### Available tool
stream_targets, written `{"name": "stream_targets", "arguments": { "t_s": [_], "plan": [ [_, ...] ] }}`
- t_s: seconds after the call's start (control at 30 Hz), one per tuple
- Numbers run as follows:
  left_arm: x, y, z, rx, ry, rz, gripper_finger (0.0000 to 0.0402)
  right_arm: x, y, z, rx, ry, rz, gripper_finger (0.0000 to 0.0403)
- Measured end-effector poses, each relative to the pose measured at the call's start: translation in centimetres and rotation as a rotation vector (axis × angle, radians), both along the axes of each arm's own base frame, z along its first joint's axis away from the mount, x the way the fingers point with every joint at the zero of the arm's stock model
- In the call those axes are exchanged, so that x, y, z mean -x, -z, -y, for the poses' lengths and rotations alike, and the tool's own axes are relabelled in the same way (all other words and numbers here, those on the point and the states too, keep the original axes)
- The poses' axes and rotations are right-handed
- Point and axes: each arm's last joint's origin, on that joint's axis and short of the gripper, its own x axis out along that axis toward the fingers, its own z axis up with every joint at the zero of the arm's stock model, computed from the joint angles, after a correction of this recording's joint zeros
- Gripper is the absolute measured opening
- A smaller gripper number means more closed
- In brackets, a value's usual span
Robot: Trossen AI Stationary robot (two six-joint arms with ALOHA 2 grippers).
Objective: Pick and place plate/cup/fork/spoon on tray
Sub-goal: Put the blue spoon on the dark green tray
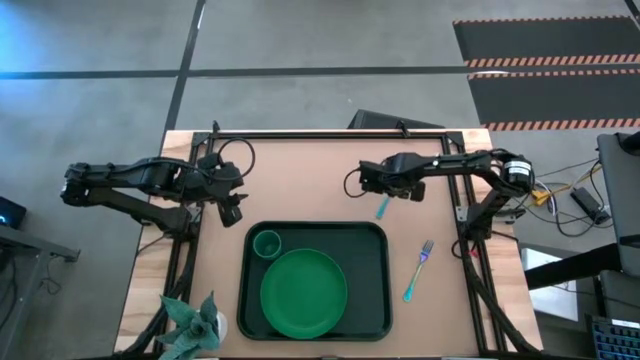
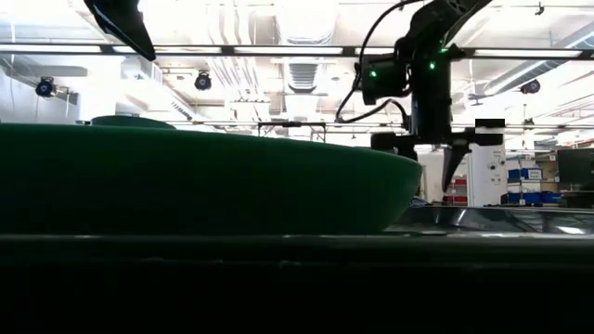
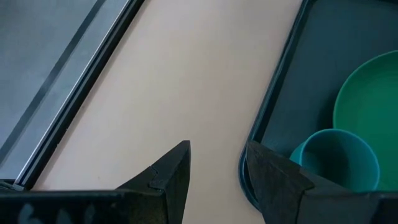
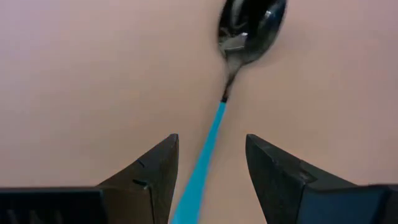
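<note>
The dark green tray (image 1: 372, 300) lies at the table's near middle. The bright green plate (image 1: 303, 292) and the small green cup (image 1: 266, 243) stand in it. The fork (image 1: 419, 270) lies flat on the table to the right of the tray. The spoon (image 4: 252, 25) lies flat beyond the tray's far right corner. My right gripper (image 4: 211, 155) hangs open above the spoon, pointing down, with a finger on either side of the blue handle (image 4: 202, 162) and clear of it. My left gripper (image 3: 217, 162) waits open above the table, off the tray's far left corner (image 3: 292, 74).
A small potted plant (image 1: 195, 320) stands at the table's near left corner. Black frame rails (image 1: 340, 133) run along the far edge and down both sides. Bare tabletop (image 1: 300, 180) lies between the two arms.
</note>
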Motion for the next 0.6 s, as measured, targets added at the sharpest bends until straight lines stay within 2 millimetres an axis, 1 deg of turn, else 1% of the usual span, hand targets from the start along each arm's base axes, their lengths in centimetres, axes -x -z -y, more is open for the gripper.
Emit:
{"name": "stream_targets", "arguments": {
  "t_s": [0.23,0.43,0.6],
  "plan": [
    [-0.2,0.1,0.0,-0.009,0.013,-0.012,0.0141,0.8,1.4,-0.3,-0.027,0.085,0.0,0.0174],
    [-0.3,0.2,0.0,-0.008,0.015,-0.02,0.0141,0.8,2.9,-0.2,-0.007,0.156,0.086,0.0174],
    [-0.3,0.3,0.0,-0.007,0.018,-0.029,0.0141,1.2,3.7,0.0,-0.001,0.193,0.102,0.0173]
  ]
}}
